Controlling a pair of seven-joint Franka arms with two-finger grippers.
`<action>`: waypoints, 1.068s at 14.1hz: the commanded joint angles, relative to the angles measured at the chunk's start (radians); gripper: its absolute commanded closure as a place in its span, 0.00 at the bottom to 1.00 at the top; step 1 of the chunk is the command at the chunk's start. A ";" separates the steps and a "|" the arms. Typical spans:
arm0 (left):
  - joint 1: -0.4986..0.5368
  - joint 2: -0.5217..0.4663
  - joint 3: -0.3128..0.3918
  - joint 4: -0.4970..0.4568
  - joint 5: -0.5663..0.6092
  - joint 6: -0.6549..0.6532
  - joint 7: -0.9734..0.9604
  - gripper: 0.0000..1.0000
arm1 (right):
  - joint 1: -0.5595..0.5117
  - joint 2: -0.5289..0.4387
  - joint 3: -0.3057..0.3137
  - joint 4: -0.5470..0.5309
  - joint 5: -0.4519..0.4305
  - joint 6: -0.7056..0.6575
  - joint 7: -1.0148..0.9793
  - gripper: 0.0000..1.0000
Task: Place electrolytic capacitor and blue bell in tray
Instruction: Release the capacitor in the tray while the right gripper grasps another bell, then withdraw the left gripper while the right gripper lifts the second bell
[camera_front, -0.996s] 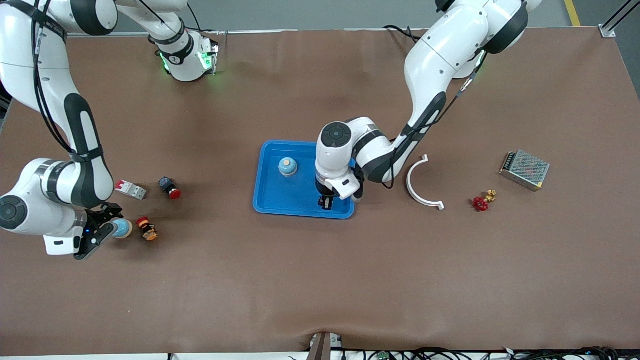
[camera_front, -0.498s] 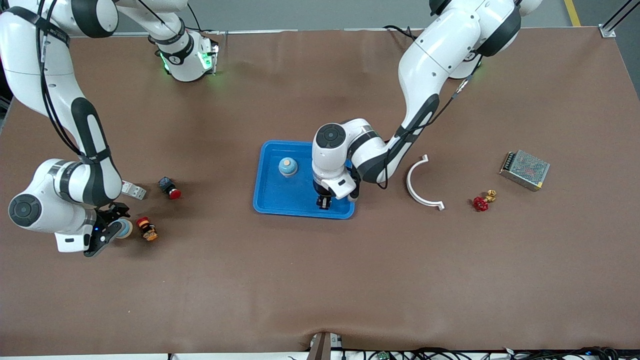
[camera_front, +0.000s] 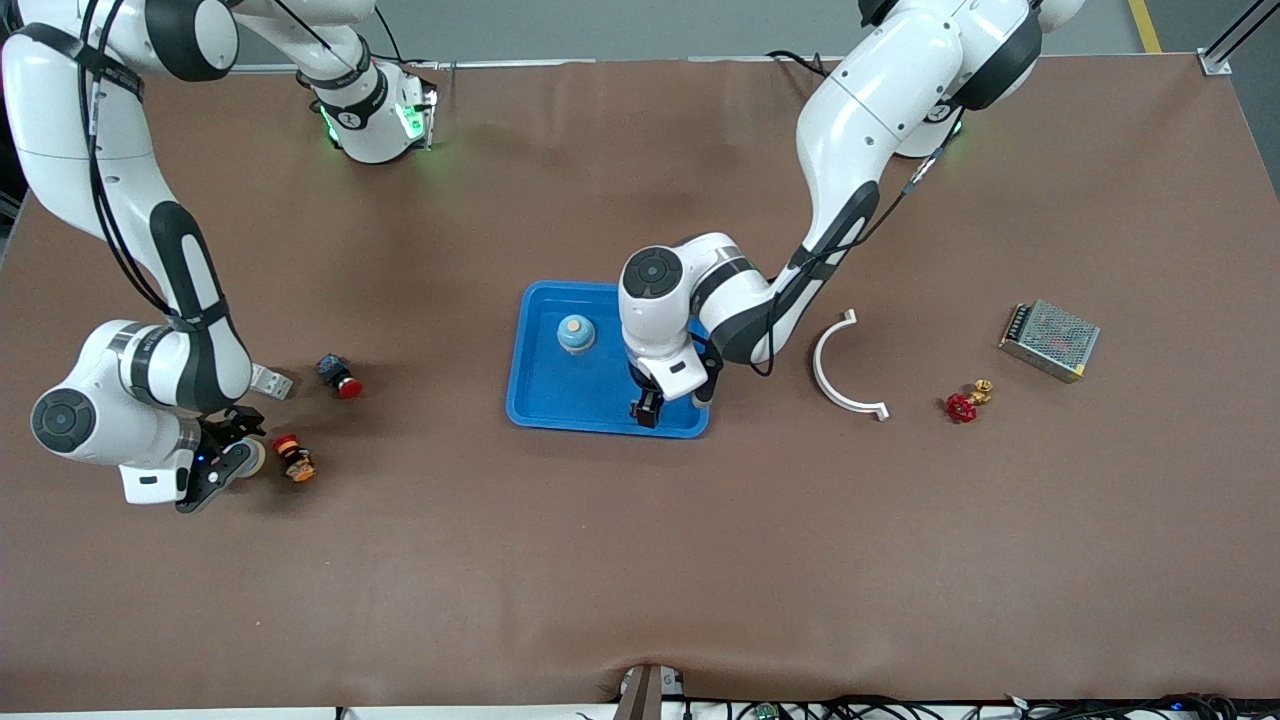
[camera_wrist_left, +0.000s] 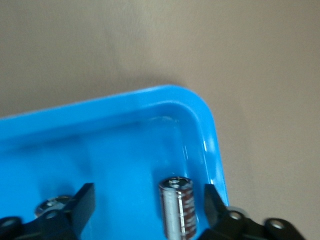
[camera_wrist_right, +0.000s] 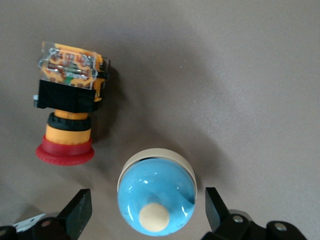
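Readable text: none you can make out | electrolytic capacitor (camera_wrist_left: 177, 206): sleeve shows no legible print | push button (camera_wrist_right: 68, 102): no legible marking | power supply (camera_front: 1049, 340): no label you can read

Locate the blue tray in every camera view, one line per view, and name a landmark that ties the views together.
Front view: the tray lies mid-table, under the left gripper.
Left wrist view: one rounded corner of the tray shows past the open fingers.
Right wrist view: not in it.
Shared landmark: the left gripper stands over the tray's corner nearest the camera, toward the left arm's end, where the electrolytic capacitor lies.
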 joint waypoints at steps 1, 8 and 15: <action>0.117 -0.062 -0.098 -0.009 -0.095 -0.135 0.205 0.00 | -0.020 0.006 0.015 -0.009 0.017 0.025 -0.023 0.00; 0.385 -0.254 -0.241 -0.192 -0.091 -0.314 0.797 0.00 | -0.059 0.018 0.050 -0.011 0.017 0.049 -0.059 0.00; 0.681 -0.428 -0.417 -0.305 -0.091 -0.354 1.269 0.00 | -0.057 0.003 0.064 0.002 0.017 0.009 -0.050 0.73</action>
